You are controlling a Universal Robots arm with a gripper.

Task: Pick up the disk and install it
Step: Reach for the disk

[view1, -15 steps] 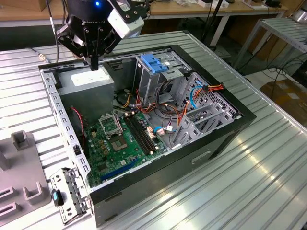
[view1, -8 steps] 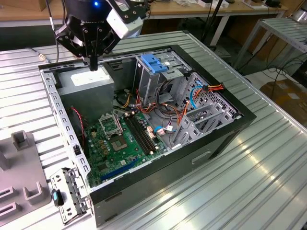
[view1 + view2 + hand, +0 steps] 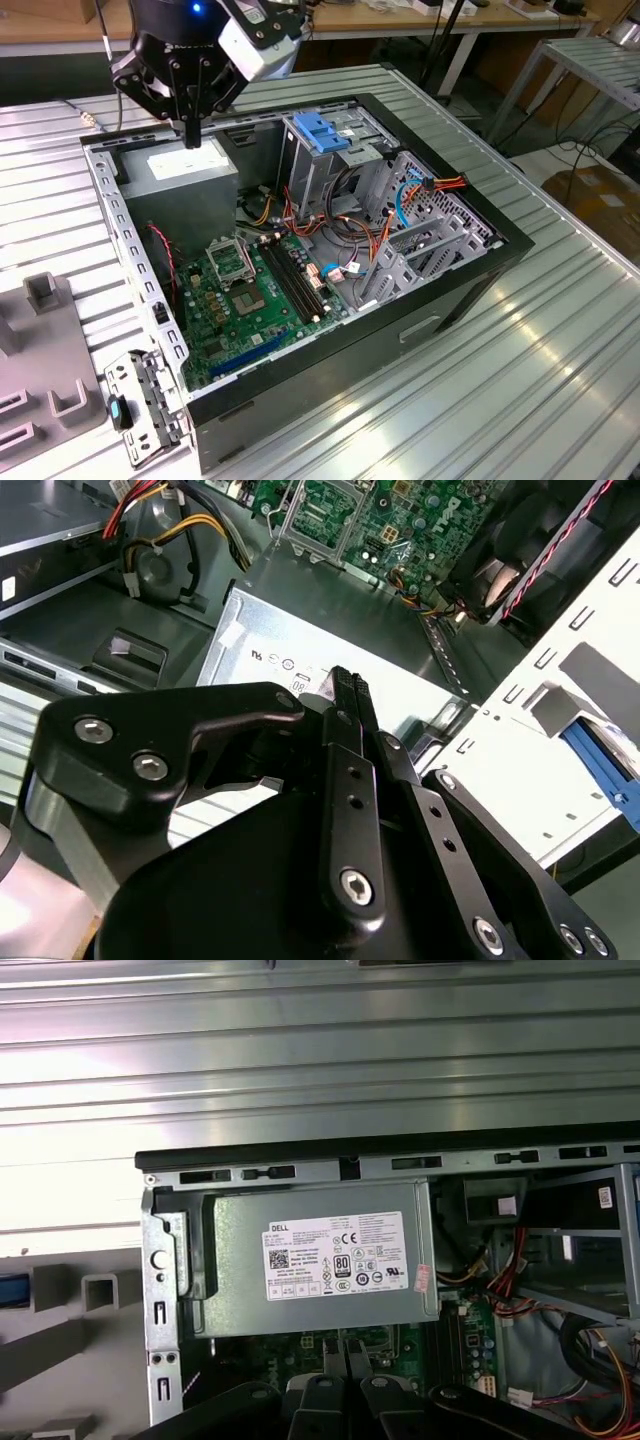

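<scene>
Since the ribbed metal table point(image 3: 560, 330) carries an open computer case point(image 3: 300, 372) lying on its side, everything turns on which side of that case the task's thing sits. A grey fixture point(image 3: 50, 352) with slots stands just outside the case wall, at the exterior view's left. Inside the case, the grey power supply point(image 3: 190, 172) fills the back corner. The drive cage point(image 3: 318, 150) with the blue plastic top stands further toward the exterior view's right. The gripper point(image 3: 192, 138) hangs right over the power supply's white sticker, pointing down. Its jaws are closed against each other with nothing between them, plainest in the second wrist view point(image 3: 345, 688). The disk point(image 3: 8, 1290) is not in hand. The only trace of it is a blue sliver at the frame edge in the first wrist view, past the fixture's slots. A similar blue strip point(image 3: 600, 762) sits beyond the bright case flange in the second wrist view. That is probably its side rail, but too little shows to be sure. So the disk lies outward from the jaws, across the case wall on the fixture side. The cage lies the opposite way from the gripper. The disk's long axis cannot be told from so small a piece.
</scene>
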